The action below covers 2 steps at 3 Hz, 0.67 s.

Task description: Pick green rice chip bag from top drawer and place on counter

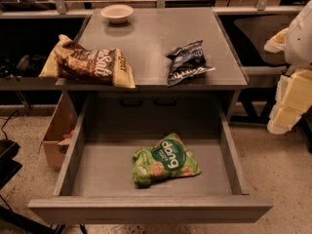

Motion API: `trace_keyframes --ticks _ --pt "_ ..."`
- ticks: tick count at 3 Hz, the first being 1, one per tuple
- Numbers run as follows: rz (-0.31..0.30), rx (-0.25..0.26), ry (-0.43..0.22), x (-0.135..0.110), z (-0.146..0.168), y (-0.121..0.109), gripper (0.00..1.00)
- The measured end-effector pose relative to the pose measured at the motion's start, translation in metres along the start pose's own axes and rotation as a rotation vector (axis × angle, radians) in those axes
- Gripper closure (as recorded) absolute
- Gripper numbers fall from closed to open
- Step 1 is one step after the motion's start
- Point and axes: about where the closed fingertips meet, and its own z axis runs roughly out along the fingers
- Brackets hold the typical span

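The top drawer (146,211) stands pulled out, its flat front panel nearest the viewer. On its grey floor, right of centre, lies the green rice chip bag (165,161), crinkled, logo up, touching no wall; so the drawer is open, but the pick is not yet begun. The gripper (285,116) hangs at the far right edge of the view, outside the drawer and well apart from the bag; whether it is wide or narrow I cannot tell, though the bag is plainly not in it. The counter (156,38) above carries a brown and yellow bag (87,62) at its left front corner, a dark blue-black bag (187,62) toward the right front, and a pale bowl (117,12) at the back; the bare grey between them looks room enough for the placing. Left to do, as I judge it: reach, grasp, lift, set down.
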Motion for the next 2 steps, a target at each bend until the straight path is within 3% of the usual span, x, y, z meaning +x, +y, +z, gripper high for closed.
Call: trace_keyframes --ticks 1,2 --pt "0.0 0.0 0.0 0.0 0.0 0.0 0.0" --pt "-0.02 -0.012 -0.083 -0.01 0.025 0.006 0.0"
